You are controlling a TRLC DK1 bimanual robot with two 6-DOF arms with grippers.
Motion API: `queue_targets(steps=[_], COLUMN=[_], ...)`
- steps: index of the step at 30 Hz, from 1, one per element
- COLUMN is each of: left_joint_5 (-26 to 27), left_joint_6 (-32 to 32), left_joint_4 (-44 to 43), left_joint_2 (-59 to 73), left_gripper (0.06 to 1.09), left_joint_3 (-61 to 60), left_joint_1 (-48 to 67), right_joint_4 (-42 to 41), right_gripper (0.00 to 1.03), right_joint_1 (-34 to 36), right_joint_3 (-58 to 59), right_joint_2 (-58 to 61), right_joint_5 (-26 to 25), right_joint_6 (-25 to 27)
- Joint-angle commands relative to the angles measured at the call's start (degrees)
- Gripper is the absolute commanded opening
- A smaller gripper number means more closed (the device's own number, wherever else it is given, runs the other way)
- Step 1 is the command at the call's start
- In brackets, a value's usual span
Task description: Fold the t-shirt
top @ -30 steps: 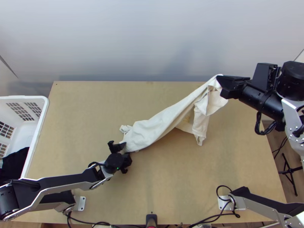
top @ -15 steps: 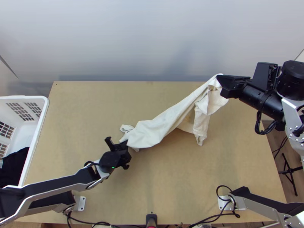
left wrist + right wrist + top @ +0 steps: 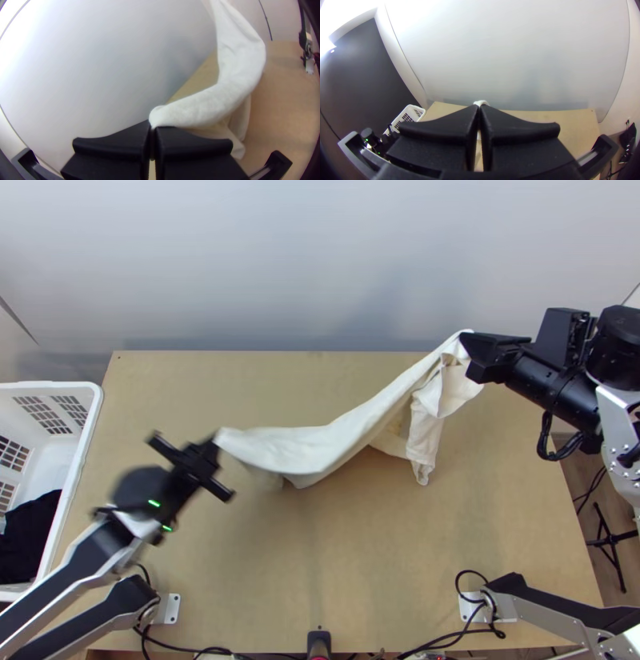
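Pinching the pale t-shirt (image 3: 320,448) at separate spots with the left hand (image 3: 214,444) and the right hand (image 3: 466,340); draped between over the counter (image 3: 384,564), apparently loosely bunched.

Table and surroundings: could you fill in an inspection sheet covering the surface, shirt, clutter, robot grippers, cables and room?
Surface: light wooden table.
Job's things: white t-shirt, bunched lengthwise, stretched between both grippers, unfolded.
Clutter: dark cloth in the white basket, left side.
Grippers: left gripper and right gripper shut on opposite ends of the shirt.
Cables: black cables by the arm bases.
Surroundings: pale wall behind.
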State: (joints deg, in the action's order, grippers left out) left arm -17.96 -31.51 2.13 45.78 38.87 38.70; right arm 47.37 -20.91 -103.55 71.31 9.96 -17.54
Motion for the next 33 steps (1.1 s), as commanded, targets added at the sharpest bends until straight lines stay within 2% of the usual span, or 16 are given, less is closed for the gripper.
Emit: queue_targets(steps=[1,5,11,15,19,22,25,30,33], left_joint_5=[13.91,17.96,18.31,18.48,21.12,21.12,21.12,21.12,21.12], left_joint_6=[7.25,8.30,9.36,9.45,9.45,11.12,14.37,22.19,26.58], left_joint_4=[14.39,16.77,16.68,16.85,16.41,15.89,15.89,19.14,21.42], left_joint_2=[-4.56,-3.59,-2.36,-1.75,-0.96,-0.25,0.71,1.15,0.63], left_gripper=[0.10,0.10,0.10,0.10,0.09,0.09,0.09,0.09,0.09], left_joint_3=[14.30,19.22,23.62,26.25,29.07,32.06,36.54,43.48,45.77], left_joint_1=[-18.57,-25.87,-30.00,-32.11,-36.41,-36.76,-36.68,-33.60,-33.16], right_joint_4=[-1.14,-2.64,-5.89,-6.24,-6.15,-5.71,-5.01,0.61,4.04], right_gripper=[0.04,0.03,0.03,0.03,0.03,0.03,0.03,0.03,0.03], right_joint_1=[0.16,2.01,7.28,10.80,12.29,12.03,8.34,2.71,1.92], right_joint_3=[-1.22,-4.21,-11.41,-17.83,-20.82,-20.73,-20.47,-19.94,-20.20], right_joint_2=[0.94,2.34,5.60,8.14,8.14,6.21,3.49,-0.82,-4.34], right_joint_5=[-1.61,-3.63,-6.18,-7.32,-7.58,-7.49,-7.49,-7.14,-3.54], right_joint_6=[0.58,0.49,-1.62,0.14,2.16,4.36,5.94,5.41,4.36])
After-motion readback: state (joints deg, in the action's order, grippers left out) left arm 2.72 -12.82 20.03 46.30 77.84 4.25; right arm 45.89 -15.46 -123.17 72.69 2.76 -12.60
